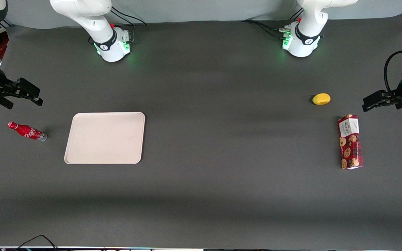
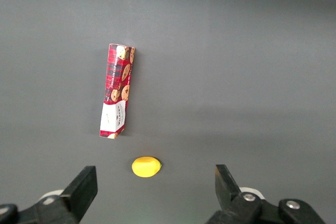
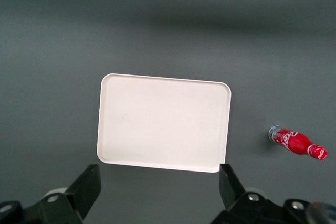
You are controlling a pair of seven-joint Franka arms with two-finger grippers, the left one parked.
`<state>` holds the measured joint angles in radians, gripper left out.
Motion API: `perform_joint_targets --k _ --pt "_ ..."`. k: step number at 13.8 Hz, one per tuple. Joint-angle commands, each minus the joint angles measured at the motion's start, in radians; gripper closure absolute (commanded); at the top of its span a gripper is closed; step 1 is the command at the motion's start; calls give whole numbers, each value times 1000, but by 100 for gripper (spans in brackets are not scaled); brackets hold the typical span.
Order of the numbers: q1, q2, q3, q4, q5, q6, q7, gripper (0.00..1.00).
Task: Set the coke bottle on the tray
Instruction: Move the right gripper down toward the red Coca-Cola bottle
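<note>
While the bottle (image 1: pixel 27 131) lies on its side on the bench (image 1: pixel 222 195), nothing is yet in hand.

Item: gripper (image 1: pixel 22 94). Right arm's; fingers spread wide and empty, hanging above the bench at about 12 o'clock from the bottle in the front view, clear of it.

Item: bottle. Red, white script, cap pointing to about 10 o'clock in the front view, clear base toward the tray. Touches nothing. Being toppled, it probably wants a pinch across its body from above, and it may roll.

Item: tray (image 1: pixel 82 153). Beige, flat, bare, low rim; at 3 o'clock from the bottle, near but apart. The wrist view shows tray (image 3: pixel 157 124) and bottle (image 3: pixel 297 143) with a strip of bare bench between.

Item: box (image 1: pixel 350 142) and a yellow thing (image 1: pixel 321 99), toward the parked arm's end, well apart from the work.

Room: nothing stands between bottle and tray; the only edge to cross is the rim, so a short lift should serve. The bottle sits close to the bench's end on the working arm's side.
</note>
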<state>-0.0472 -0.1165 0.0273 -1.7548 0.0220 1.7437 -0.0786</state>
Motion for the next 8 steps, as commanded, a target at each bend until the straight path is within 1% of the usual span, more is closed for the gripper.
perform_joint_targets --k 1,4,7,8 --pt "-3 0 8 -5 0 -18 29 0" --pt "-3 6 8 -2 -2 -18 28 0" --pt "-11 14 -7 -9 -17 -20 -18 0" --pt "-19 14 -23 -37 -45 -16 -44 0"
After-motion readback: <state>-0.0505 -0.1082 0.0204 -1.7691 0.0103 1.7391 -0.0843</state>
